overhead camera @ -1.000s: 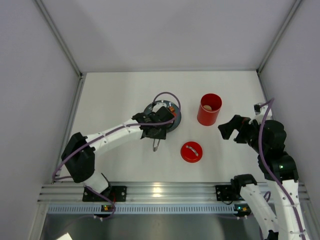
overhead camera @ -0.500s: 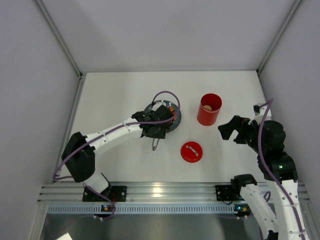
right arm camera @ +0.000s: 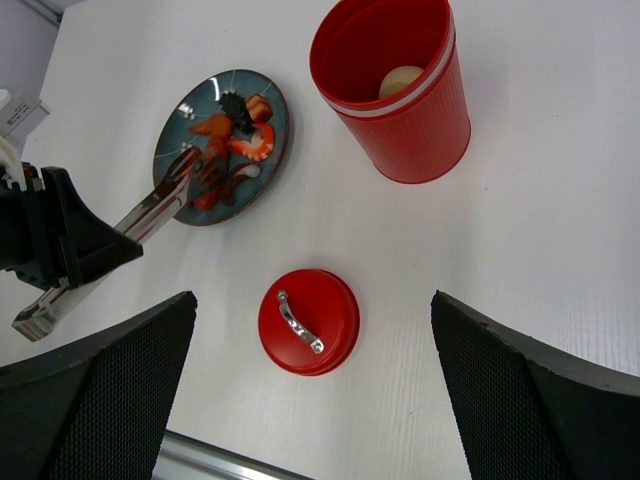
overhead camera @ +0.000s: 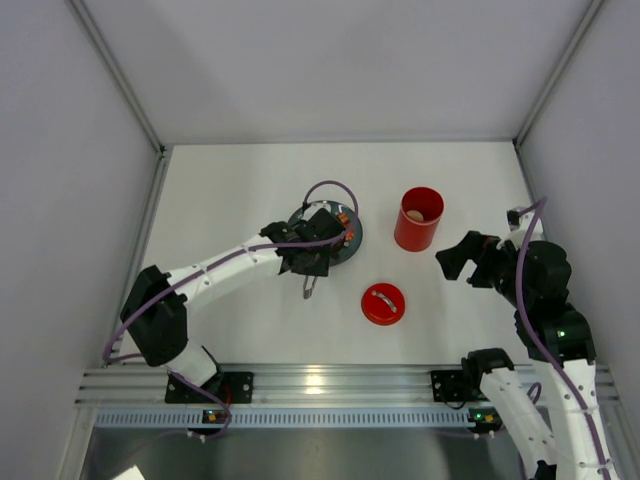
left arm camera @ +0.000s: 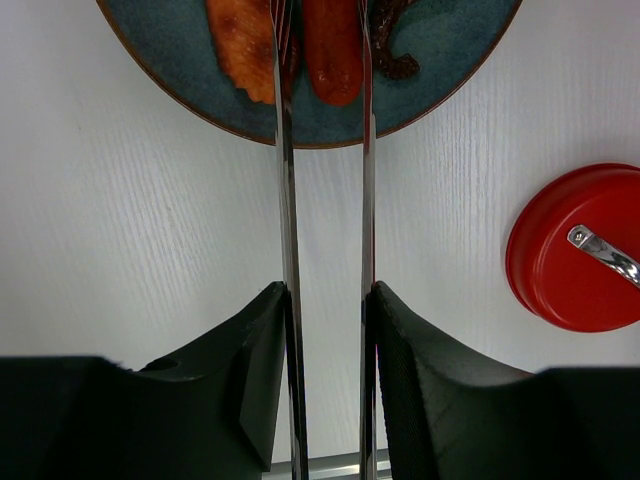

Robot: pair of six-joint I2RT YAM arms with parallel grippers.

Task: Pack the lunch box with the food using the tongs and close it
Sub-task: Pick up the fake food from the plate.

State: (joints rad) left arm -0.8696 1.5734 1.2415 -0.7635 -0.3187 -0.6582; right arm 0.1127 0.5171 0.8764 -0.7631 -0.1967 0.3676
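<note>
My left gripper (left arm camera: 326,300) (overhead camera: 308,255) is shut on the tongs (left arm camera: 286,200) (right arm camera: 150,215), one pad against each arm. The tong tips reach over the dark blue plate (left arm camera: 450,40) (overhead camera: 352,240) and straddle an orange-red strip of food (left arm camera: 332,50); another orange piece (left arm camera: 240,45) lies just left of it. The red lunch box (overhead camera: 419,219) (right arm camera: 395,90) stands upright and uncovered, with a beige disc (right arm camera: 400,80) inside. Its red lid (overhead camera: 383,304) (right arm camera: 308,321) (left arm camera: 575,250) lies handle up on the table. My right gripper (overhead camera: 452,255) (right arm camera: 312,300) hangs open to the right of the lunch box, holding nothing.
Grey walls enclose the white table on the left, the back and the right. An aluminium rail (overhead camera: 320,385) runs along the near edge. The lid lies between the plate and the right arm. More orange, dark and white bits (right arm camera: 240,125) remain on the plate.
The tong arms have come closer together around the orange-red strip as my left gripper squeezed. The left arm stayed in place over the plate. The right arm has not moved.
</note>
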